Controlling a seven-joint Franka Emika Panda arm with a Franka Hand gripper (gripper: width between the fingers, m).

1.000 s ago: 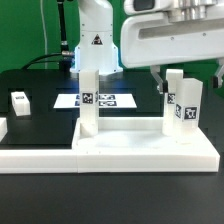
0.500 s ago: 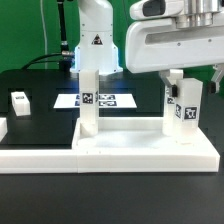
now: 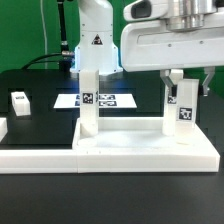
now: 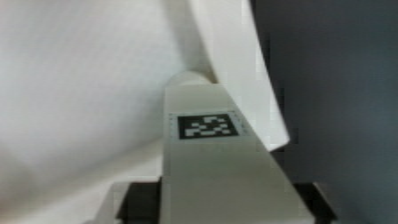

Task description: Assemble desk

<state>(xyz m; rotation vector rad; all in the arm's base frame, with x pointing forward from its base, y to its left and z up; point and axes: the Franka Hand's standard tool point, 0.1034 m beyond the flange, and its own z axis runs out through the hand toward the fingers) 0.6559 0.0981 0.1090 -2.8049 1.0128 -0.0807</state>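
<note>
The white tabletop slab (image 3: 140,150) lies at the front with its rims up. Three white legs stand upright on it, one at the exterior view's left (image 3: 88,100) and two at the right (image 3: 185,112). My gripper (image 3: 180,84) is over the front right leg and shut on its top. In the wrist view the same leg (image 4: 214,125) runs up between my dark fingers (image 4: 150,205), its tag facing the camera, and the gripper (image 4: 228,207) holds it from both sides. A fourth, loose leg (image 3: 20,101) lies on the black table at the left.
The marker board (image 3: 100,100) lies flat behind the left leg. A low white rail (image 3: 35,152) runs along the front left, against the tabletop's edge. The robot's base (image 3: 95,40) stands at the back.
My gripper has closed on the front right leg. That leg has turned a little on the tabletop.
</note>
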